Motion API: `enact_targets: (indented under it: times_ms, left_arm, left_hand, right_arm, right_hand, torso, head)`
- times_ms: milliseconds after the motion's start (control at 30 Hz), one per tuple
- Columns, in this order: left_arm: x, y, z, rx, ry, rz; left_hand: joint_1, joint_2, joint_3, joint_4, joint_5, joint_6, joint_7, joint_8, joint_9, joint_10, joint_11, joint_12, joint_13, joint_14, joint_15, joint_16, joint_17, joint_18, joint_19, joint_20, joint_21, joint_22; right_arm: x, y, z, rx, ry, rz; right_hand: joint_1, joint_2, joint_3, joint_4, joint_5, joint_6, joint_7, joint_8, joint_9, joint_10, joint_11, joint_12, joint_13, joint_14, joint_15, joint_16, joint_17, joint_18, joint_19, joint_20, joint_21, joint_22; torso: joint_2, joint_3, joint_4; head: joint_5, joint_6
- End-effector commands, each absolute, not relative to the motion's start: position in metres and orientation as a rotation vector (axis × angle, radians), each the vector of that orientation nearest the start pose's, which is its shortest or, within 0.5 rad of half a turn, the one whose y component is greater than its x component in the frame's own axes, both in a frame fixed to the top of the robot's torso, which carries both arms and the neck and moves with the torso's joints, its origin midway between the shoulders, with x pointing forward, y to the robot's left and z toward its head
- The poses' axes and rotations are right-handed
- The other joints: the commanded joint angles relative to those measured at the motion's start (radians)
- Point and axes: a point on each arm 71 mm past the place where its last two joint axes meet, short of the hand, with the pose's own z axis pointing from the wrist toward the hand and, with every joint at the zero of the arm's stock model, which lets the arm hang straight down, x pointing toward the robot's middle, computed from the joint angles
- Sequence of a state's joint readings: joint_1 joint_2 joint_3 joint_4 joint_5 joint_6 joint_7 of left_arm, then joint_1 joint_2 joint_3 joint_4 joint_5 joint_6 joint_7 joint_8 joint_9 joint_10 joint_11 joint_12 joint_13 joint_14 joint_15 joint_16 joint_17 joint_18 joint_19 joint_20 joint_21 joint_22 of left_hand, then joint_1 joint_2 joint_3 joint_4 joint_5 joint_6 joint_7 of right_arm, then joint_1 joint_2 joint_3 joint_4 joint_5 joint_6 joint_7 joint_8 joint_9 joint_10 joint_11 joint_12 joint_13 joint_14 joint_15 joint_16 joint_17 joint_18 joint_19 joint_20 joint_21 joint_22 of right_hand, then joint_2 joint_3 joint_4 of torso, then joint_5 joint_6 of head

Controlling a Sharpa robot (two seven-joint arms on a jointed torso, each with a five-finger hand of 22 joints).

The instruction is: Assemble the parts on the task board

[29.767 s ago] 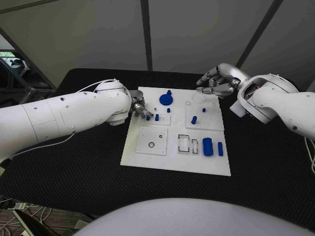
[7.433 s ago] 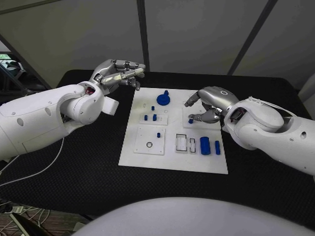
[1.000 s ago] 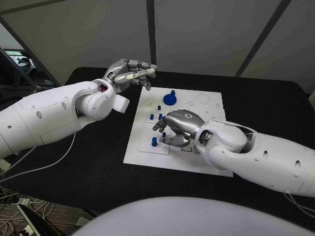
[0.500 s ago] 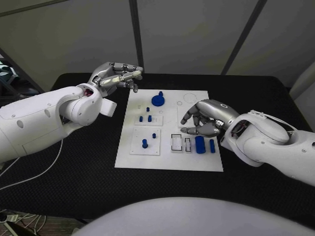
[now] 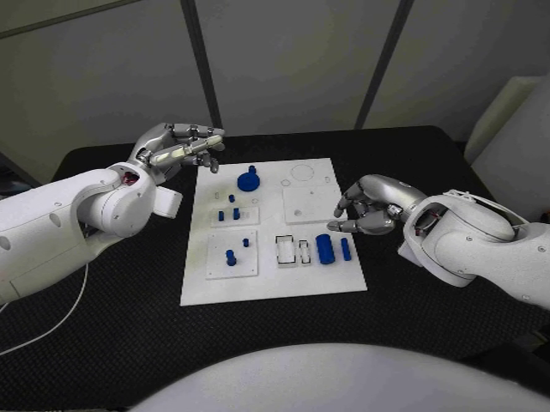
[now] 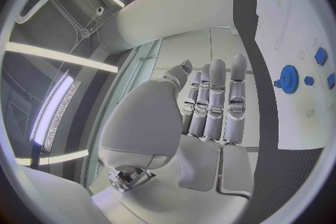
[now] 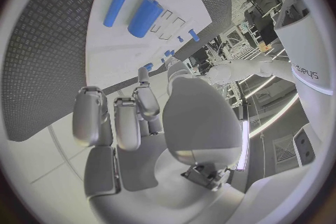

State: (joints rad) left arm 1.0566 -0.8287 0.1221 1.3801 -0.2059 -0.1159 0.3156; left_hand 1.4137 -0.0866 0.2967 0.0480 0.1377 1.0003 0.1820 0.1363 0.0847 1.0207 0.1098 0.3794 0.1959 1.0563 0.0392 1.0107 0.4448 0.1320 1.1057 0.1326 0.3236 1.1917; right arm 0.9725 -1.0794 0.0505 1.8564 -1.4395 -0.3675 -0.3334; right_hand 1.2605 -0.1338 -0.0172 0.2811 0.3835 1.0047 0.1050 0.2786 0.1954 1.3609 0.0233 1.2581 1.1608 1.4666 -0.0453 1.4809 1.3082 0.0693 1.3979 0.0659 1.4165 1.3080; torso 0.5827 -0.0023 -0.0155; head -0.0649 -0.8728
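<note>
We judge the step in hand to be picking up a lying part: the right hand (image 5: 367, 210) hovers empty with fingers curled apart, the thick blue cylinder (image 5: 325, 249) and thin blue pin (image 5: 345, 249) just beyond its fingertips on the task board (image 5: 275, 283), so we close squarely across one.

Glossy white rounded arms, silver segmented left robot hand (image 5: 172, 146), matching right robot hand (image 5: 367, 206), white cable

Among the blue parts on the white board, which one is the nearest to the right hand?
The thin blue cylinder, lying at the board's right edge just below the right hand. The thicker cylinder lies beside it, farther in.
</note>
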Motion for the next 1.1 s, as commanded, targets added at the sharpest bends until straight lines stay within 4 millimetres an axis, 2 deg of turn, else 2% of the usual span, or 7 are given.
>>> enact_targets:
  times_ms: [33, 133, 267, 367, 533, 633, 1100]
  left_arm:
    - [0.504, 0.237, -0.204, -1.021, 1.516, -1.563]
    - [0.503, 0.238, -0.205, -1.022, 1.515, -1.562]
    - [0.503, 0.238, -0.205, -1.027, 1.514, -1.563]
    - [0.503, 0.238, -0.205, -1.030, 1.513, -1.565]
    - [0.503, 0.238, -0.205, -1.032, 1.513, -1.567]
    - [0.503, 0.238, -0.205, -1.032, 1.513, -1.568]
    - [0.503, 0.240, -0.206, -1.033, 1.515, -1.567]
  left_hand:
    - [0.003, 0.004, -0.005, -0.002, -0.001, -0.006, -0.002, -0.003, -0.001, -0.006, 0.001, 0.005, 0.001, -0.004, 0.001, -0.006, 0.001, 0.048, 0.004, 0.006, -0.002, -0.001]
    - [0.001, 0.005, -0.006, -0.001, -0.001, -0.006, -0.002, -0.002, -0.001, -0.007, 0.001, 0.006, 0.001, -0.004, 0.001, -0.007, 0.001, 0.048, 0.004, 0.006, -0.003, -0.002]
    - [0.001, 0.005, -0.006, -0.001, -0.001, -0.006, -0.002, -0.002, -0.001, -0.007, 0.001, 0.006, 0.001, -0.004, 0.001, -0.007, 0.001, 0.048, 0.004, 0.006, -0.003, -0.002]
    - [0.001, 0.005, -0.006, -0.001, -0.001, -0.006, -0.002, -0.002, -0.001, -0.007, 0.001, 0.006, 0.001, -0.004, 0.001, -0.007, 0.001, 0.048, 0.004, 0.006, -0.003, -0.002]
    - [0.001, 0.005, -0.006, -0.001, -0.001, -0.006, -0.002, -0.002, -0.001, -0.007, 0.001, 0.006, 0.001, -0.004, 0.001, -0.007, 0.001, 0.048, 0.004, 0.006, -0.003, -0.002]
    - [0.001, 0.005, -0.006, -0.001, -0.001, -0.006, -0.002, -0.002, -0.001, -0.007, 0.001, 0.006, 0.001, -0.004, 0.001, -0.007, 0.001, 0.048, 0.004, 0.006, -0.003, -0.002]
    - [0.001, 0.005, -0.006, -0.001, -0.001, -0.006, -0.002, -0.002, -0.001, -0.007, 0.001, 0.006, 0.001, -0.004, 0.001, -0.007, 0.001, 0.048, 0.004, 0.006, -0.003, -0.002]
  right_arm:
    - [0.391, -0.231, -0.231, 0.167, 1.879, 0.518]
    - [0.387, -0.227, -0.241, 0.163, 1.911, 0.500]
    - [0.384, -0.220, -0.250, 0.144, 1.931, 0.485]
    - [0.382, -0.214, -0.256, 0.129, 1.937, 0.479]
    - [0.383, -0.207, -0.262, 0.113, 1.937, 0.478]
    - [0.382, -0.203, -0.265, 0.107, 1.943, 0.482]
    - [0.384, -0.200, -0.274, 0.071, 1.976, 0.410]
  right_hand:
    - [-0.013, 0.005, -0.026, 0.008, -0.001, -0.019, 0.002, 0.009, 0.004, -0.010, 0.003, -0.007, -0.001, 0.075, 0.003, 0.005, 0.093, -0.010, 0.001, 0.003, -0.002, 0.022]
    - [-0.056, 0.016, -0.064, 0.012, 0.004, -0.041, 0.007, 0.015, 0.009, -0.019, 0.008, -0.016, -0.005, 0.074, 0.007, 0.006, 0.092, -0.008, -0.004, 0.007, -0.006, 0.017]
    - [-0.090, 0.020, -0.096, 0.013, 0.005, -0.057, 0.010, 0.022, 0.015, -0.023, 0.012, -0.019, -0.004, 0.073, 0.010, 0.004, 0.090, -0.007, -0.007, 0.010, -0.010, 0.012]
    - [-0.091, 0.020, -0.098, 0.013, 0.005, -0.058, 0.010, 0.023, 0.015, -0.024, 0.012, -0.020, -0.003, 0.073, 0.011, 0.004, 0.089, -0.007, -0.008, 0.010, -0.011, 0.011]
    - [-0.088, 0.026, -0.103, 0.011, 0.003, -0.056, 0.009, 0.032, 0.020, -0.021, 0.011, -0.015, 0.004, 0.072, 0.011, 0.004, 0.088, -0.006, -0.010, 0.011, -0.013, 0.009]
    - [-0.085, 0.029, -0.104, 0.011, 0.002, -0.055, 0.009, 0.035, 0.021, -0.020, 0.011, -0.014, 0.006, 0.072, 0.010, 0.004, 0.088, -0.006, -0.010, 0.011, -0.013, 0.009]
    - [-0.081, 0.039, -0.107, 0.011, 0.001, -0.052, 0.006, 0.046, 0.027, -0.019, 0.009, -0.012, 0.012, 0.073, 0.009, 0.005, 0.090, -0.005, -0.012, 0.011, -0.016, 0.006]
  torso:
    - [-0.009, -0.0028, -0.0055]
    - [-0.012, -0.0047, -0.0061]
    - [-0.011, -0.0048, -0.0065]
    - [-0.009, -0.0067, -0.0056]
    - [-0.009, -0.0074, -0.0046]
    - [-0.006, -0.0071, -0.0028]
    - [-0.005, -0.0075, -0.0036]
  head:
    - [-0.007, 0.000]
    - [-0.007, 0.000]
    - [-0.007, 0.000]
    - [-0.005, 0.000]
    - [-0.005, 0.000]
    - [-0.004, 0.000]
    - [0.005, 0.000]
